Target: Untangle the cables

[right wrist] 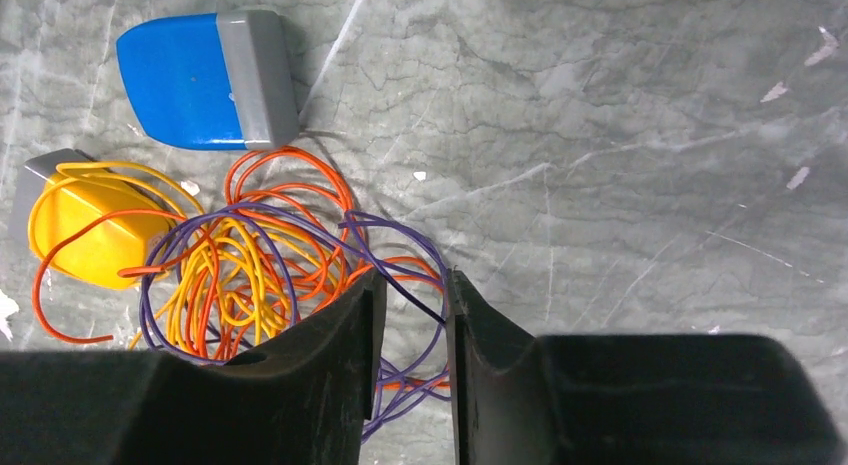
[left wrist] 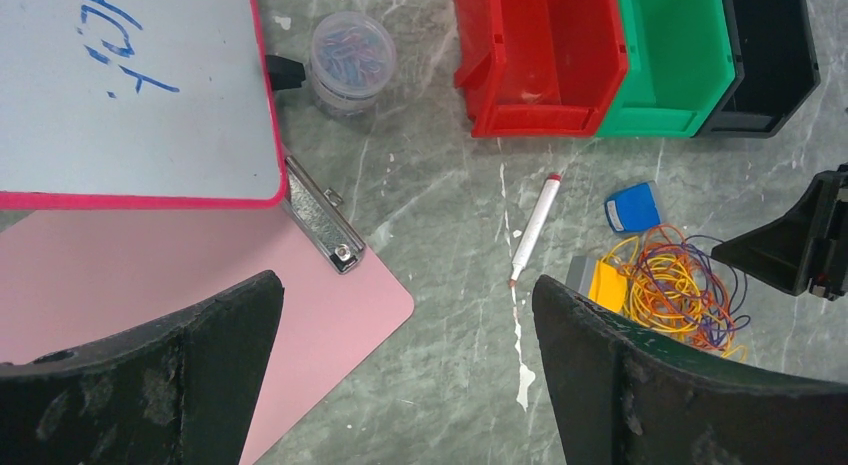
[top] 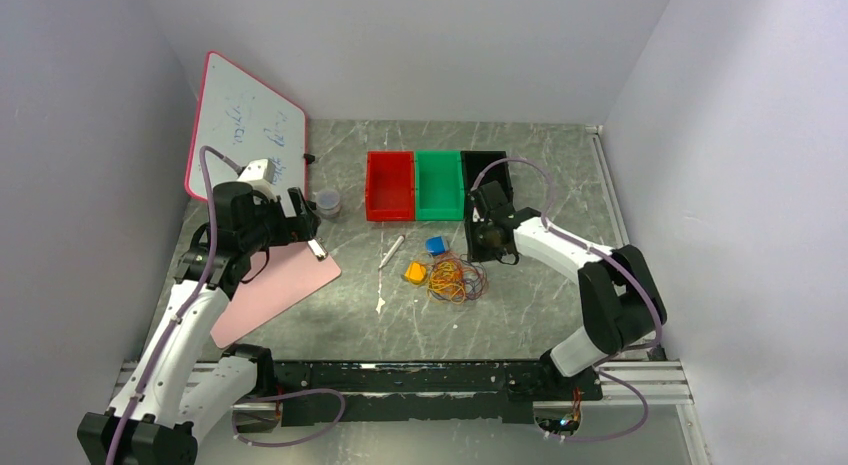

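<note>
Left gripper [left wrist: 405,285]: we see it wide open and empty, well to the left of the green bin [top: 438,185].
Cables [top: 457,279]: we find yellow, orange and purple loops in one tangle, near the green bin on its front side.
Right gripper [right wrist: 410,280]: jaws a narrow slit apart, gripping nothing we can see, front-right of the green bin.

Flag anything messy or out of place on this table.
The cables lie in one tangled heap, several loops draped over the yellow block. White splatter marks the table near the pen. Nothing else stands out.
</note>
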You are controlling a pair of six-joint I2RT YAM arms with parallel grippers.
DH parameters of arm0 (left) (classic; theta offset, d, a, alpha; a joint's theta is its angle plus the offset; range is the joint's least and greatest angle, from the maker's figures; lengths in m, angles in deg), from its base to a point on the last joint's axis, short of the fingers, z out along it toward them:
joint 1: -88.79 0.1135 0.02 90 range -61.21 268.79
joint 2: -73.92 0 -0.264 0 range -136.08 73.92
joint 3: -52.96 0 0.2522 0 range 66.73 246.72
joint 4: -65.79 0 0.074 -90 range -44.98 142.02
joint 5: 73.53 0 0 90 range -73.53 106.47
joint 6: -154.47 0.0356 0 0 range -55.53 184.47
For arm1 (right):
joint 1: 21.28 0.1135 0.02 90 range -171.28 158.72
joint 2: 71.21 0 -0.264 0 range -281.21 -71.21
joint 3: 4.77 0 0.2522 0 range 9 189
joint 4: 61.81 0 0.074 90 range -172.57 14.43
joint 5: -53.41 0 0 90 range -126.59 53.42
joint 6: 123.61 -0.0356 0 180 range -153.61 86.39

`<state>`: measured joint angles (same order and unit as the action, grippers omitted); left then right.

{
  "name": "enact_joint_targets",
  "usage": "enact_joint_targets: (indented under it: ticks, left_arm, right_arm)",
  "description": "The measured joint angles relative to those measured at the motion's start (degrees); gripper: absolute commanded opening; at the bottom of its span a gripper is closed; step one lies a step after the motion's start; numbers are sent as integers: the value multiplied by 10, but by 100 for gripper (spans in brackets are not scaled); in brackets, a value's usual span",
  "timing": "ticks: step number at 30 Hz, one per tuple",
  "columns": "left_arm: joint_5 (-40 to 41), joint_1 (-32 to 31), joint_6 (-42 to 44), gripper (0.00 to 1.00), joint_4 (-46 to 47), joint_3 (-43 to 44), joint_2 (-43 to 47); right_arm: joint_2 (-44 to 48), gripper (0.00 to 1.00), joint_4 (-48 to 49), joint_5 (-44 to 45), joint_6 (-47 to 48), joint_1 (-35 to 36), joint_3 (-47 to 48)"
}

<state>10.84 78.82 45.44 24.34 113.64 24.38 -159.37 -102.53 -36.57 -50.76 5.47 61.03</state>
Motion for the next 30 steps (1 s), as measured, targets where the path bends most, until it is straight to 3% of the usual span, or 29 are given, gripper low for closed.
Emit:
enact_joint_targets:
  ticks: [3, 9, 18, 23, 30]
  left_arm:
    - [-7, 0, -5, 99, 1, 0, -4]
    - [-33, 0, -9, 99, 7, 0, -19]
    - [-78, -19, -54, 99, 49, -2, -50]
    - [-78, -76, -91, 99, 85, -11, -80]
    - [-47, -205, -141, 99, 151, -12, -156]
  right_arm:
    - [-9, 24, 5, -9, 4, 0, 0]
    - [-15, 0, 8, -21, 9, -1, -4]
    - [47, 0, -3, -38, -5, -3, -11]
    - [113, 0, -9, -51, -24, -3, -11]
    - [185, 0, 0, -82, -64, -4, -24]
